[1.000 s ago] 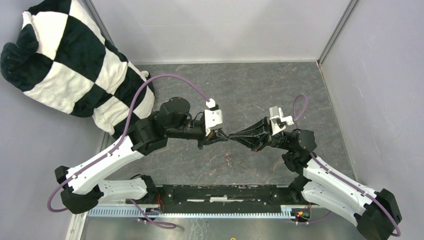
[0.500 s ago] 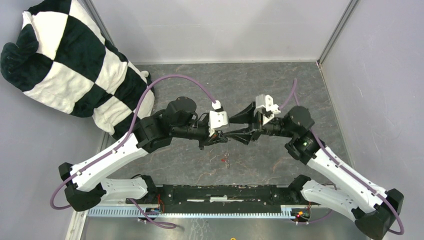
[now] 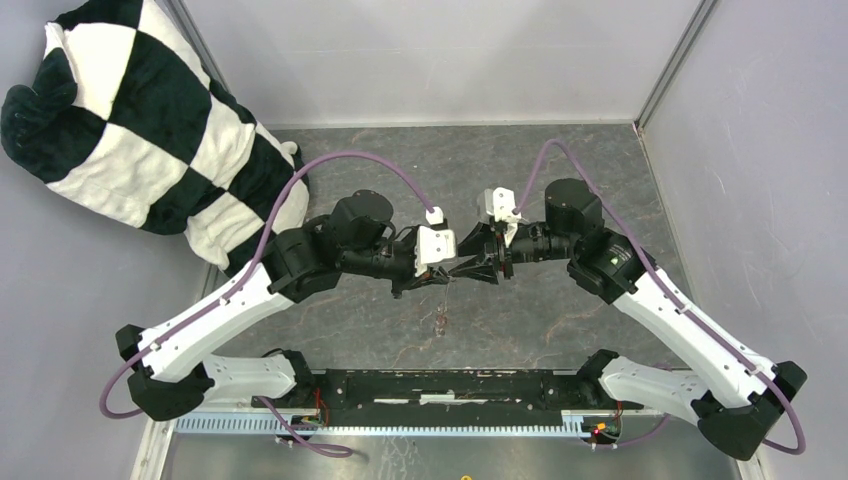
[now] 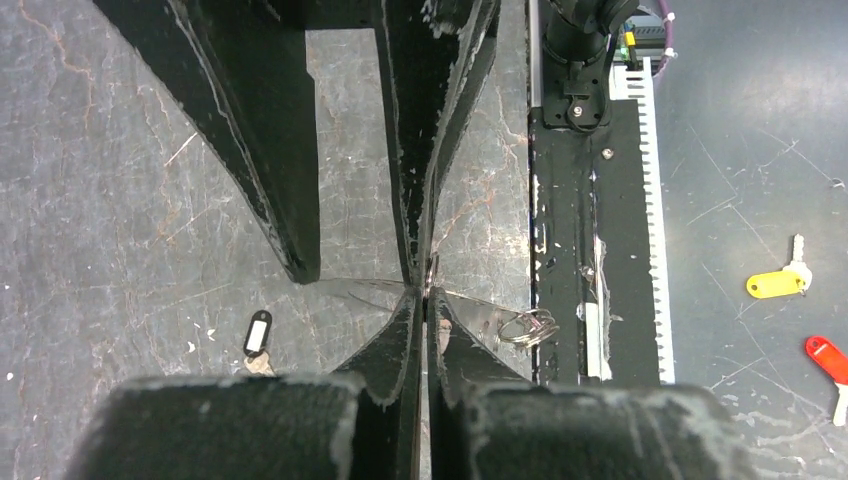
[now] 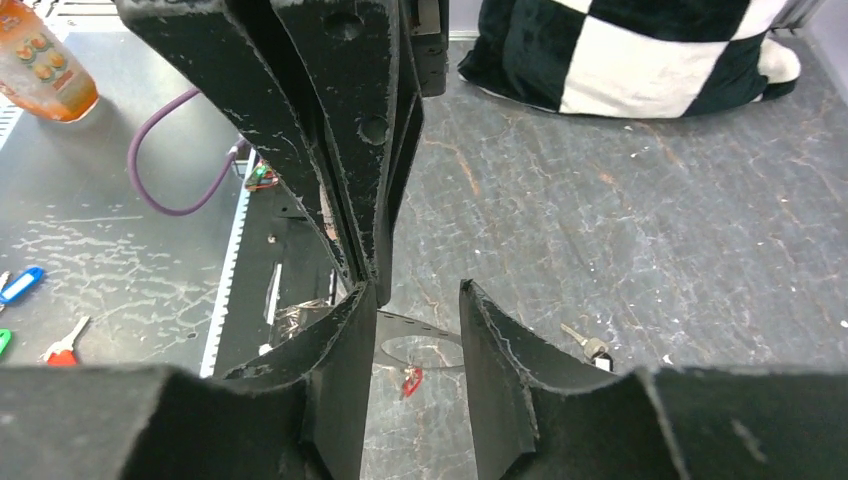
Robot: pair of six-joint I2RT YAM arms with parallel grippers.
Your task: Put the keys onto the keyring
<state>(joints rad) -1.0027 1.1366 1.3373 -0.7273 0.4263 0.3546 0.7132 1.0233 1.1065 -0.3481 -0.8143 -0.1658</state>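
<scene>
The keyring [image 5: 422,338] is pinched above the bench [image 5: 650,220] by the closed left fingers [image 4: 392,345], its loop lying between the parted right fingers [image 5: 500,350], while the black-tagged key [image 5: 590,348] is found on the bench at their eleven o'clock, nearer the left arm.

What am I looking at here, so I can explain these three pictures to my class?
Two robot arms, each ending in a two-finger gripper. One picture looks down from above; the other two come from cameras on the wrists, each showing its own fingers at the bottom. The left gripper is shut, pinching the thin keyring, from which a small reddish trinket hangs. The right gripper is open, close by. A black-tagged key lies on the grey table. A chequered cushion sits in the corner.
</scene>
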